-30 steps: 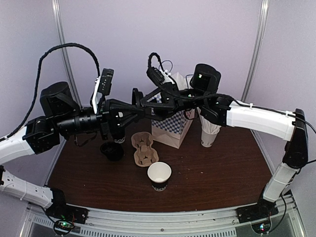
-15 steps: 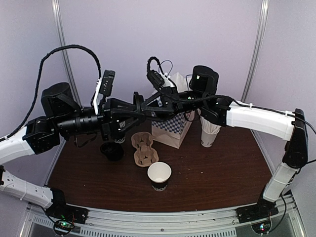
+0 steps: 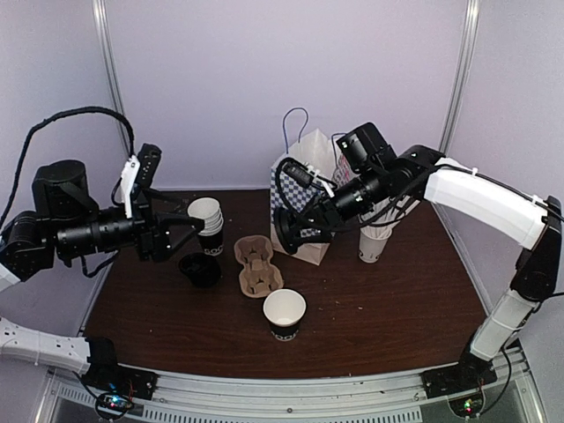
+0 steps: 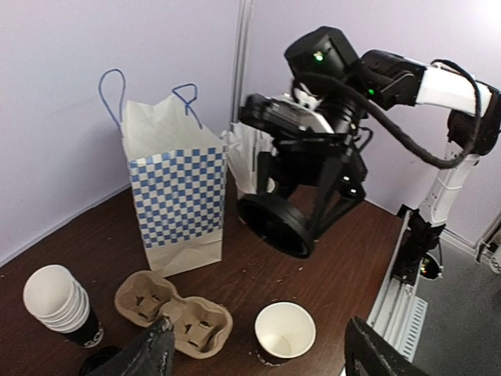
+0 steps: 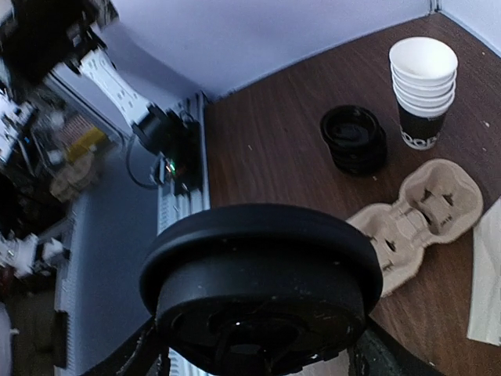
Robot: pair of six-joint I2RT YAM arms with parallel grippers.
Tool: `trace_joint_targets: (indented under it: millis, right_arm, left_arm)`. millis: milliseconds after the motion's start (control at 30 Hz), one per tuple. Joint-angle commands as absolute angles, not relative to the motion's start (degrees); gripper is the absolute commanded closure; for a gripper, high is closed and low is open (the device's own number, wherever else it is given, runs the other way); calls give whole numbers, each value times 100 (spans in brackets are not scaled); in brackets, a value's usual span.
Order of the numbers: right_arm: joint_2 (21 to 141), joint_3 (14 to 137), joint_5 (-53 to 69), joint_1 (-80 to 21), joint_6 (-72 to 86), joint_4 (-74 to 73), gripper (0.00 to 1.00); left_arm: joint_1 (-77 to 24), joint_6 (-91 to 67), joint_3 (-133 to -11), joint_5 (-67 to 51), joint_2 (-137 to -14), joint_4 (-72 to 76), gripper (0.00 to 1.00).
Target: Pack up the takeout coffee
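Note:
The takeout coffee cup (image 3: 284, 315), black paper with a white inside, stands lidless near the table's front; it also shows as the cup (image 4: 285, 333) in the left wrist view. My right gripper (image 3: 295, 233) is shut on a black plastic lid (image 3: 284, 231), held on edge in the air in front of the checkered bag (image 3: 304, 189). The lid (image 5: 262, 274) fills the right wrist view, and the lid (image 4: 275, 225) shows in the left wrist view too. My left gripper (image 3: 176, 231) hangs open and empty at the left, above the stacked lids. Its fingertips (image 4: 149, 352) frame the cup.
A cardboard cup carrier (image 3: 257, 266) lies between the bag and the cup. A stack of lidless cups (image 3: 207, 220) and a pile of black lids (image 3: 200, 269) sit at the left. A white cup with sticks (image 3: 374, 238) stands right of the bag.
The left gripper has opened, let go of the lid and drawn back to the left. The right gripper has taken the lid and swung it down in front of the bag.

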State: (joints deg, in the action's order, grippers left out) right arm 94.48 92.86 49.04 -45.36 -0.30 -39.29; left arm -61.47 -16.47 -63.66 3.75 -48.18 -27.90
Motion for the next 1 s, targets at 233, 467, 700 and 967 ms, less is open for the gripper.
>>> trace_joint_targets:
  millis: [233,467,700,967]
  right_arm:
    - [10107,10353,1825,-5760,-2810,-7410,29]
    - [10914,10894,951,-6212,-2803,-8006,33]
    - [11458,11618,791,-6343,-2663,-8220,34]
    - [11922,12079,809,-6574,-2688,-8307,33]
  left_arm:
    - [-6115,-1482,-5808,1951,-4388,-3172,24]
    - [-6056,-1627,-5440,1991,-4383,-3112,24]
    - [-5994,-1671,-5081,2047,-4064,-3033,24]
    - [-5972,-1640,-4982,2095,-3983,-3116,24]
